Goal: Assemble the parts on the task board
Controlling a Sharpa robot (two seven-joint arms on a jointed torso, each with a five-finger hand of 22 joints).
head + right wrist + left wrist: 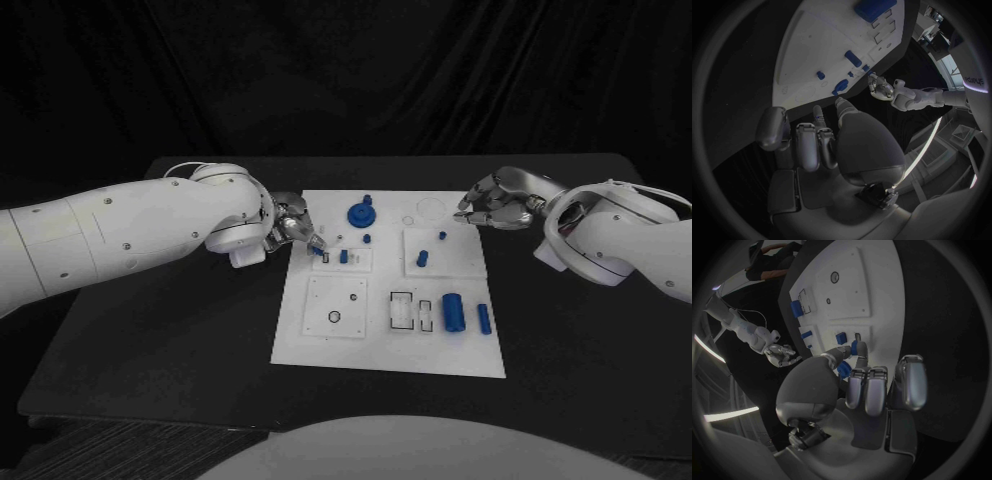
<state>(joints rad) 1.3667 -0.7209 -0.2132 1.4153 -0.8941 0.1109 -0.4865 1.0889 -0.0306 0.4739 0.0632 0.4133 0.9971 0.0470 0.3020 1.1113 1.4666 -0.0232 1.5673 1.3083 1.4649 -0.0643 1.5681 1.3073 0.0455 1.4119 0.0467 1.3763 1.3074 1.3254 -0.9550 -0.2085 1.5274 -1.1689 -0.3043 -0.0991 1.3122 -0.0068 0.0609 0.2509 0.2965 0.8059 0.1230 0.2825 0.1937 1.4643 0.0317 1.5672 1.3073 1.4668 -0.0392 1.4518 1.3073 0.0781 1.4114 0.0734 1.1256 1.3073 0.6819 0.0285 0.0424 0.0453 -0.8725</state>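
The left hand (293,228) is found at the left edge of the task board (387,350), over its upper left corner. In the left wrist view a small blue part (854,347) is seen pinched between the fingertips (859,358) of this hand, just above the board's small inset plate.

The task board is observed lying flat in the middle of the black surface (159,330). On its upper middle a round blue gear-like part (361,212) is noted, with a small blue peg (368,238) just below it. Toward the board's right half a short blue cylinder (423,258) is seen standing, and lower down a larger blue cylinder (453,311) and a slimmer blue piece (483,318) are recorded lying side by side.

The right hand (495,205) is held at the board's upper right corner, fingers curled inward; whether anything is gripped cannot be told.
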